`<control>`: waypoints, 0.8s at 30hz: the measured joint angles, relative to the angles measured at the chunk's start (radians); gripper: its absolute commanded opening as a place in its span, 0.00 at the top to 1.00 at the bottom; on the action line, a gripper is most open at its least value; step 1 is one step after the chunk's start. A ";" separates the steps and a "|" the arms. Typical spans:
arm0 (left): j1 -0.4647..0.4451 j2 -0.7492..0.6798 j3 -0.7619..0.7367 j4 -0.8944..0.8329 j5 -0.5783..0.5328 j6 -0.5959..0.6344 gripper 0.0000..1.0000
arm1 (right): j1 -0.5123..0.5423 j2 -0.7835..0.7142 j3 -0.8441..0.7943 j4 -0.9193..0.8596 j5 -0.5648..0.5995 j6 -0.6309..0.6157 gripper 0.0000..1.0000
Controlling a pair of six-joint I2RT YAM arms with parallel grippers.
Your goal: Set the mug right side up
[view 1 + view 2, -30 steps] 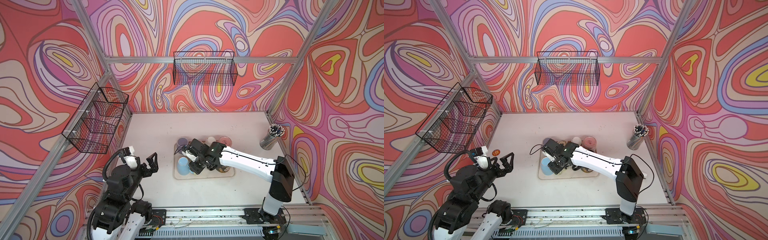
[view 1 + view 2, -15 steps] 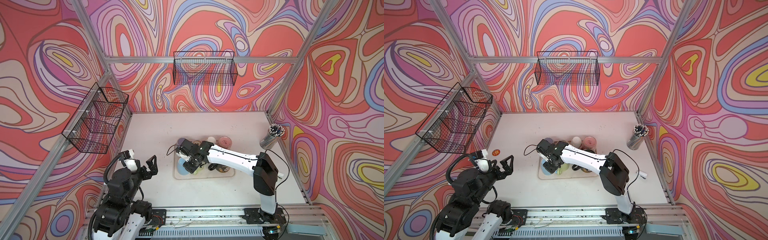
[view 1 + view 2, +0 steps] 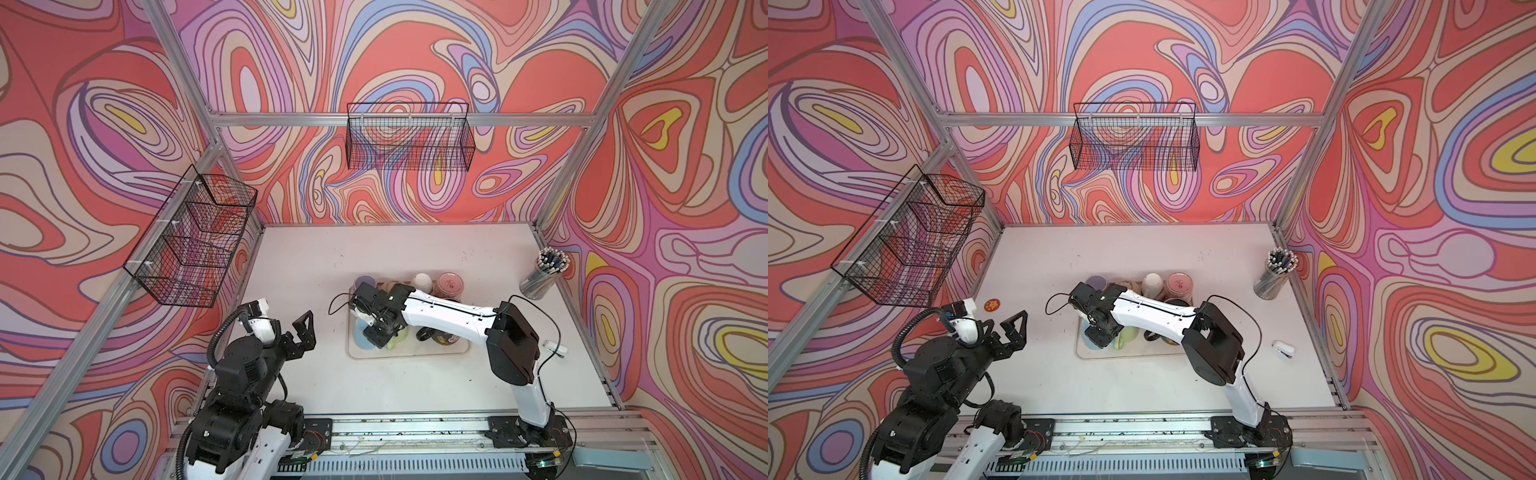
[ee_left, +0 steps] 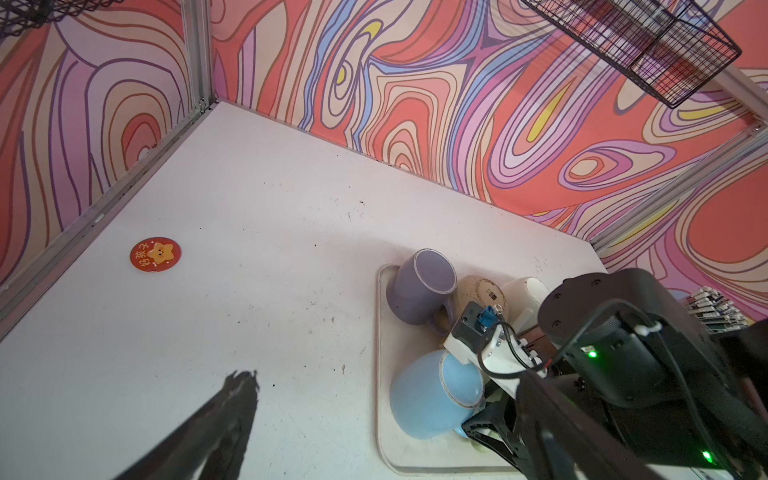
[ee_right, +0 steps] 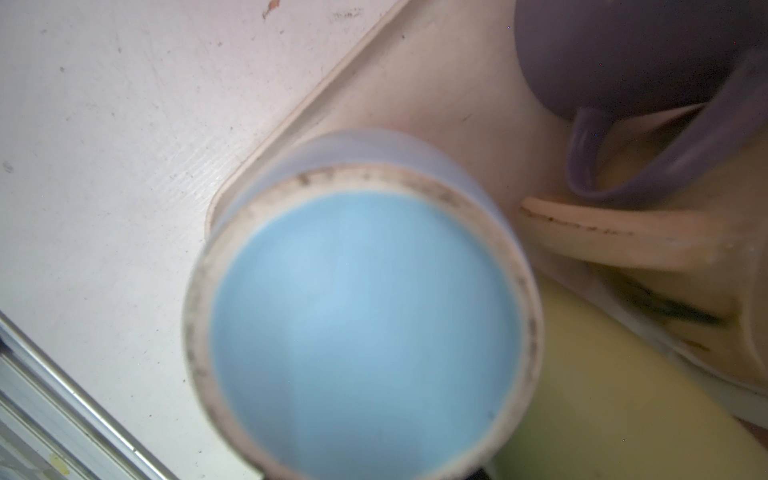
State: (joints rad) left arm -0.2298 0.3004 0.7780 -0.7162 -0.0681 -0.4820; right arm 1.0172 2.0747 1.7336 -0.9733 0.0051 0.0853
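A light blue mug (image 3: 360,335) (image 4: 432,395) stands upside down at the front left of a beige tray (image 3: 411,355) in both top views. Its flat bottom (image 5: 365,324) fills the right wrist view. My right gripper (image 3: 380,333) (image 3: 1100,333) hangs right over it, pointing down. Its black fingers (image 4: 486,428) reach down beside the mug's handle side, and whether they grip anything is hidden. My left gripper (image 3: 297,334) (image 3: 1005,328) stays open over the bare table, left of the tray, holding nothing.
More upturned mugs crowd the tray: purple (image 3: 365,282), white (image 3: 422,280), pink (image 3: 451,284), pale green (image 3: 1129,334). A pen cup (image 3: 544,274) stands at the right wall. A red round sticker (image 3: 992,306) and a small white object (image 3: 1283,348) lie on the table. Wire baskets (image 3: 409,137) hang on the walls.
My right arm has shifted a little, and its gripper has come down over the light blue mug. The left arm has barely shifted.
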 measured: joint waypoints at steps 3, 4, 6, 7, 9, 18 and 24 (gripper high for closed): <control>0.000 0.000 0.000 0.000 0.000 0.000 0.00 | 0.000 0.005 0.006 -0.002 0.004 0.002 0.84; 0.000 0.000 0.000 0.000 0.000 0.000 0.00 | 0.000 0.006 0.006 -0.002 0.005 0.000 0.86; 0.000 0.000 0.000 0.000 0.000 0.000 0.00 | 0.000 0.010 0.013 -0.004 0.016 0.004 0.92; 0.000 0.000 0.000 0.000 0.000 0.000 0.00 | 0.000 0.012 0.017 -0.005 0.018 0.006 0.94; 0.000 0.000 0.000 0.000 0.001 0.000 0.00 | 0.000 0.014 0.021 -0.006 0.026 0.006 1.00; 0.000 0.000 0.000 0.000 0.001 0.000 0.00 | 0.001 0.016 0.025 -0.008 0.040 0.025 1.00; 0.000 0.000 0.000 0.000 0.002 0.000 0.00 | 0.001 0.011 0.024 -0.006 0.036 0.045 1.00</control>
State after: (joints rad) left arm -0.2298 0.3004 0.7780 -0.7162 -0.0666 -0.4824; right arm 1.0180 2.0861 1.7580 -0.9791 0.0410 0.1303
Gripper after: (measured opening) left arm 0.999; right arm 0.138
